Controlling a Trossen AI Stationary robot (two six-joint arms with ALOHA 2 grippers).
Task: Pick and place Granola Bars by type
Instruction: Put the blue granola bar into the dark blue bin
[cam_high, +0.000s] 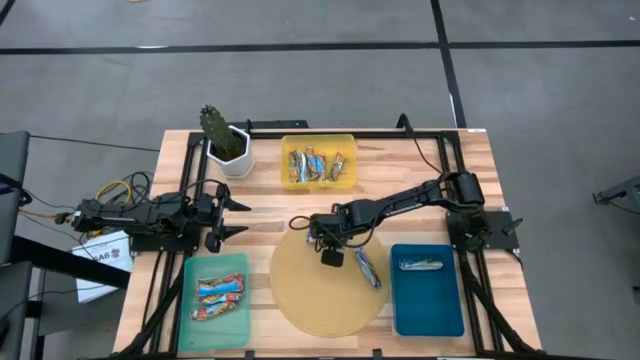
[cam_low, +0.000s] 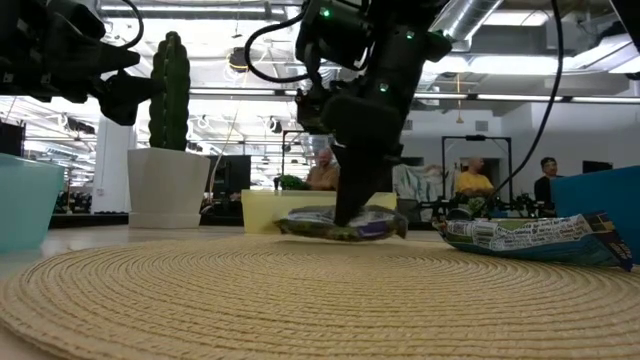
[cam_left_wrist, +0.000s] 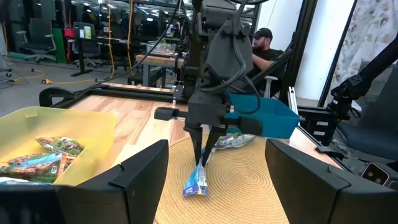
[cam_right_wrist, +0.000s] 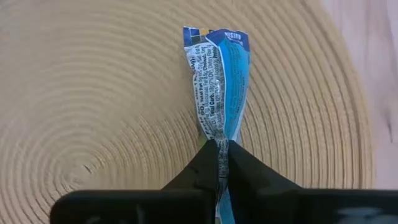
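My right gripper (cam_high: 331, 257) reaches out over the round woven mat (cam_high: 300, 300) and is shut on a blue-white granola bar (cam_right_wrist: 217, 81). A second blue-white bar (cam_high: 367, 268) lies flat on the mat beside it. The yellow tray (cam_high: 345, 140) holds several brownish-gold bars (cam_high: 316, 165). The green tray (cam_high: 240, 262) holds blue bars with red and orange (cam_high: 218, 297). One bar (cam_high: 420, 265) lies in the blue tray (cam_high: 428, 305). My left gripper (cam_high: 228, 218) waits open at the table's left side, holding nothing. My right gripper pinches the blue-white bar around its middle between its two fingertips (cam_left_wrist: 198, 155), coming from above and pointing down. The bar lies about level across the fingertips. It is at the mat or just above it; I cannot tell which.
A potted cactus (cam_high: 222, 135) in a white pot stands at the far left corner, next to the yellow tray. Black frame rails (cam_high: 440, 150) run along the table's sides. People sit in the room beyond the table (cam_low: 475, 180).
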